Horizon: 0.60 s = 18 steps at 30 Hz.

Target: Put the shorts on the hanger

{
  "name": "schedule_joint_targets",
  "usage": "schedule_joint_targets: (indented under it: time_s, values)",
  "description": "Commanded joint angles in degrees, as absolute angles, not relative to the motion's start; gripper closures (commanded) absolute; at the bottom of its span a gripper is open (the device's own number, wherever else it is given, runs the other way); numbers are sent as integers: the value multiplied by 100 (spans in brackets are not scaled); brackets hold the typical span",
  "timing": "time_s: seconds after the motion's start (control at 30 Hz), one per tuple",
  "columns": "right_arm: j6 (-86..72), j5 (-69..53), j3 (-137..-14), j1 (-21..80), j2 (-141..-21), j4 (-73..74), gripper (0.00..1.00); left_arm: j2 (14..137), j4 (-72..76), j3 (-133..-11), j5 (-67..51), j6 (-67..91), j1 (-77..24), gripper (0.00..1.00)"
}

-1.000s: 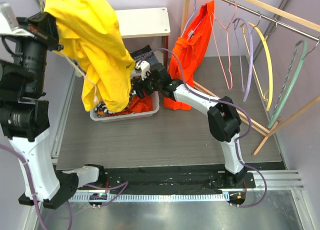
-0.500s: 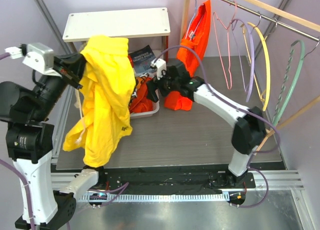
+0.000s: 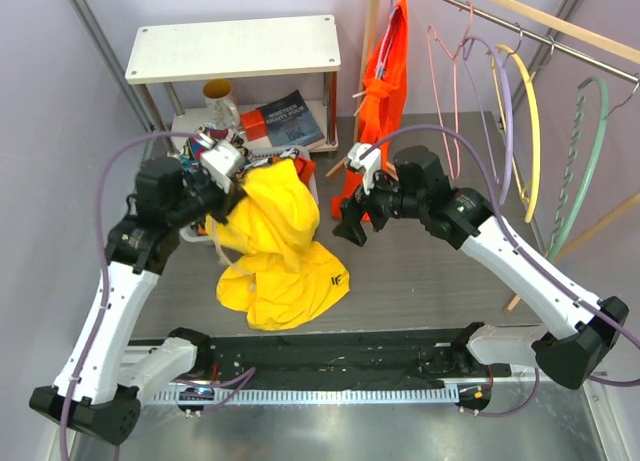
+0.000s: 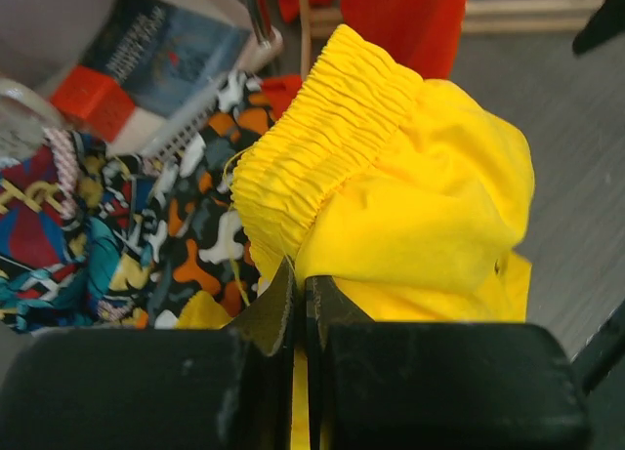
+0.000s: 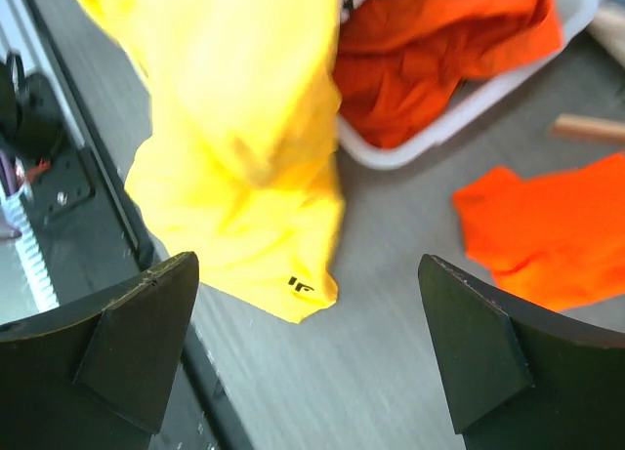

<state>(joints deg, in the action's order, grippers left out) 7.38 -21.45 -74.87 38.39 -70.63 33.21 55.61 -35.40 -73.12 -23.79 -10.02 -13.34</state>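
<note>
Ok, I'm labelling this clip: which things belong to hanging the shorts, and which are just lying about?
Job: yellow shorts, pinched in the left gripper; pink hanger; open right gripper.
Lying about: orange garment, lilac hanger, yellow hanger, book, mug, patterned cloth.

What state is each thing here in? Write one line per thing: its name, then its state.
shorts, held up by the waistband, legs bunched on the table
left hand, shut on the shorts
right hand, open, holding nothing
pink hanger, hanging on the rail, bare
orange garment, hanging by the rail
bin, holding orange cloth
mug, upright
</note>
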Motion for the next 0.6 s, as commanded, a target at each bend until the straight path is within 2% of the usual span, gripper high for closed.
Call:
schedule_joint_targets:
  time_s: [0.0,0.3,0.57]
  values:
    - [853,-2443,-7313,3850,-7031,3560,0,5141,-3717,-6725,-1594,-2275,-2239,100]
    - [976,-2540,-7506,3867,-7821,3366,0,5256,-3718,-5608,-1284,-2127,-3593,100]
    - [317,-3356,-7155,3858,-8455,3121,0,5388,-3375,-5361,-1055,-1819,-3656,100]
